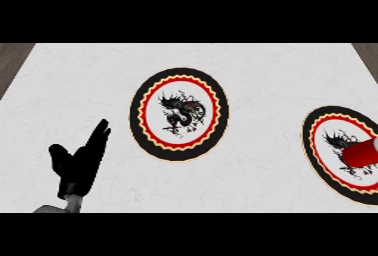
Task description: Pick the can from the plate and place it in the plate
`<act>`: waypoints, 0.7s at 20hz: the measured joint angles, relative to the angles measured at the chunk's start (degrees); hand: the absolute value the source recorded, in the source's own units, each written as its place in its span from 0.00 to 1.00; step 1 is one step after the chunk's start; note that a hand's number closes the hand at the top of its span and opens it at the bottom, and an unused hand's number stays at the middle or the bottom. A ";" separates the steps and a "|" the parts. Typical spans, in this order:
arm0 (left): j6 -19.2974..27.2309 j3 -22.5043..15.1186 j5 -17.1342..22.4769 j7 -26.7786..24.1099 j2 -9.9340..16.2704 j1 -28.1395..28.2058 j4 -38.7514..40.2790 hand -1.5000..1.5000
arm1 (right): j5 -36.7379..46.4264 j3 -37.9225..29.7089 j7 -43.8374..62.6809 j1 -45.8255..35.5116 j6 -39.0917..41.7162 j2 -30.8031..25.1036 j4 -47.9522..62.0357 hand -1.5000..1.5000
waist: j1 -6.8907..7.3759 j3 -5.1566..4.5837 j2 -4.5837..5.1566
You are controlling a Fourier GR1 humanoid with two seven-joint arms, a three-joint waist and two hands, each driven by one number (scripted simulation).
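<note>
A red can with a silver end point(361, 154) stands upright on a round plate point(325, 160) at the right edge of the head view; the plate has a black and red rim and a dark drawing in its white centre. A second plate of the same design point(179, 114) sits in the middle of the counter and carries nothing. My left hand point(80, 162) stands at the lower left with its fingers straight and pointing up, well to the left of the middle plate. My right hand does not show.
The white marbled counter point(244, 185) runs across the whole view. Strips of wooden floor point(13, 60) show past its far left and far right corners.
</note>
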 measured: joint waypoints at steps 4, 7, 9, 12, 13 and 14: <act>0.69 -0.21 -0.68 2.57 -0.53 0.07 -1.07 0.50 | 1.46 -0.97 -0.18 4.06 4.80 -4.27 0.95 0.00 | 0.37 -0.11 -0.18; 0.76 -0.18 -0.80 3.11 -0.98 -0.24 -0.68 0.50 | 4.81 1.67 1.20 7.65 8.69 -7.90 0.54 0.00 | 0.37 -0.14 -0.19; 0.86 -0.12 -1.01 3.91 -0.60 -0.11 -1.33 0.50 | 6.53 3.36 3.77 9.21 11.28 -10.87 -0.67 0.00 | 0.58 -0.19 -0.23; 0.80 -0.21 -1.33 4.48 -0.97 -0.35 -1.20 0.50 | 8.65 5.76 7.85 10.50 14.00 -13.77 -3.24 0.00 | 0.76 -0.22 -0.24; 1.00 -0.29 -1.79 4.01 -1.36 -0.30 -1.00 0.50 | 9.28 6.61 9.52 10.69 14.32 -14.12 -4.74 0.00 | 0.80 -0.22 -0.27; 1.09 -0.41 -2.15 3.76 -1.56 -0.01 -1.30 0.50 | 9.99 7.22 11.22 11.11 14.35 -14.40 -6.31 0.00 | 0.82 -0.22 -0.31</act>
